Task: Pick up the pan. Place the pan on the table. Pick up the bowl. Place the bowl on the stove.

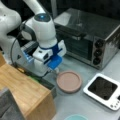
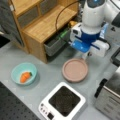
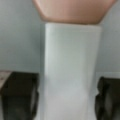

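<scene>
Your pan is tilted over the grey desk, between the wooden shelf unit and the toaster oven, off the stove. The stove's black glass top is bare in both front views.

Judge the pan as stiff and fairly light, a shallow hard dish with a smooth rim that would slip under a pinch from above. The short white handle is the place to take it: flat-sided, straight and narrow enough for the jaws to close across.

In the wrist view that handle runs straight up the middle of the frame from the gripper to the pinkish pan body at the top. A dark finger stands on each side of it. They bracket the handle closely, but you cannot tell whether they press on it or stand just off it, so treat the grip as unconfirmed.

In both front views the gripper hangs low at the pan's edge nearest the arm, right over the handle, with the blue wrist housing hiding the fingertips. The pan is tilted, with its handle side lifted.

The teal bowl lies well apart, at a front view's left, on the desk before the shelf unit, with a small orange carrot-like thing in it. If that is loose it may roll when the bowl tips.
</scene>
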